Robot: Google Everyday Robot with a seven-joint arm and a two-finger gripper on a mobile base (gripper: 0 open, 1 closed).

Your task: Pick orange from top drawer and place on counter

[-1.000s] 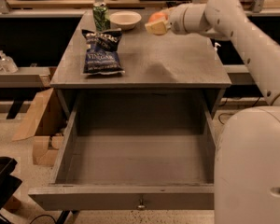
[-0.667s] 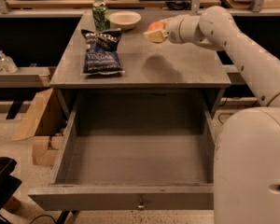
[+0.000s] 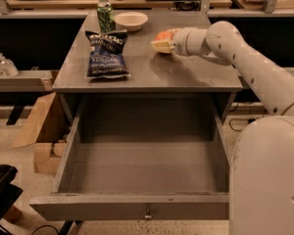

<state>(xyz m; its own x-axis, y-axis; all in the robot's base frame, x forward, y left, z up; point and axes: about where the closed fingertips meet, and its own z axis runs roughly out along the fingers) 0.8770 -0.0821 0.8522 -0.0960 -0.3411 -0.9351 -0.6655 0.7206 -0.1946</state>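
Sunk lower than a second ago and drawn slightly toward the near edge: gripper [image 3: 161, 43], now close over the counter [image 3: 186, 75], just to the right of the white bowl [image 3: 131, 20] and a little nearer the camera than it. Releasing the orange [image 3: 162, 34] from between pale fingers [image 3: 160, 46]; probably already resting on the surface, though hard to tell contact from a hair's gap at this angle. On the bowl's other side, a green can [image 3: 106, 15]; in front of the bowl, a dark blue chip bag [image 3: 107, 54] lying flat, apart from the fruit. Well in front of the bowl and below it, top drawer [image 3: 137, 207] pulled fully out, nothing to be seen inside. Judged to be the placing step, with the picking already done. Next: stay at this height, finish spreading the fingers gently and lift straight away with no sideways brush, for fear of setting a round fruit rolling toward the bowl or off the edge.
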